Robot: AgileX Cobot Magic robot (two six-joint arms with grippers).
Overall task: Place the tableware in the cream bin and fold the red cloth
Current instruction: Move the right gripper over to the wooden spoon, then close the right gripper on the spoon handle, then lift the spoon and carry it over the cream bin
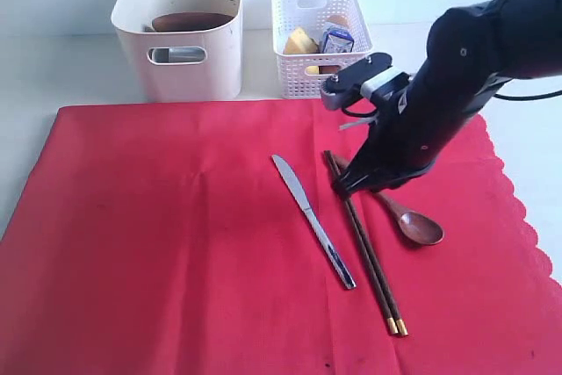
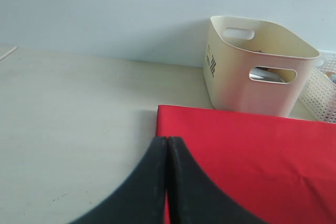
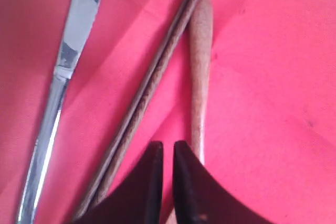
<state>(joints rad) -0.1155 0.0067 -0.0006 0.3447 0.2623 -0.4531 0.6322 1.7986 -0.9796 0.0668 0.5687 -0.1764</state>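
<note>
The red cloth (image 1: 176,243) lies spread flat over the table. On it rest a silver knife (image 1: 312,219), dark gold-tipped chopsticks (image 1: 364,248) and a dark wooden spoon (image 1: 413,221). My right gripper (image 1: 347,183) hovers low at the chopsticks' far ends. Seen from the right wrist, its jaws (image 3: 168,148) stand a narrow slit apart, empty, over bare cloth between the chopsticks (image 3: 152,82) and the spoon handle (image 3: 199,66). The cream bin (image 1: 184,50) at the back holds a brown plate (image 1: 189,21). My left gripper (image 2: 167,140) is shut, empty, near the cloth's corner (image 2: 252,156).
A white lattice basket (image 1: 320,41) with cheese and a blue-white milk packet stands right of the cream bin. The cloth's scalloped edge runs along the right side. Pale bare table (image 2: 79,108) lies left of the cloth.
</note>
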